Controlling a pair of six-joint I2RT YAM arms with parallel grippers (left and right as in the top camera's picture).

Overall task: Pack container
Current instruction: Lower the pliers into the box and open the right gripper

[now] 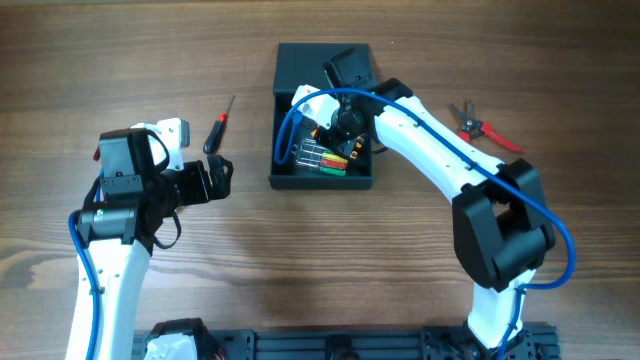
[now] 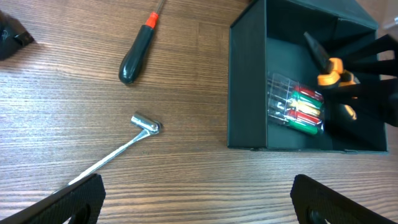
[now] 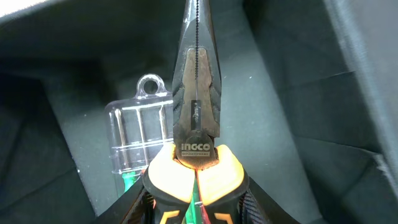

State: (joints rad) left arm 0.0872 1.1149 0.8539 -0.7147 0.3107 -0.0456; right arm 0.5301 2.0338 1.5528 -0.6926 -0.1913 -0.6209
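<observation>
While my right gripper (image 3: 196, 210) pinches pliers (image 3: 196, 118) inside the container (image 1: 300, 65), I log the left gripper (image 1: 222, 178) spread.

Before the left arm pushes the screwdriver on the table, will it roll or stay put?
The screwdriver would probably roll sideways, since its handle looks round and it lies flat on the smooth table. It looks stiff, so it should not bend. The glossy handle may slip in a grip.
</observation>
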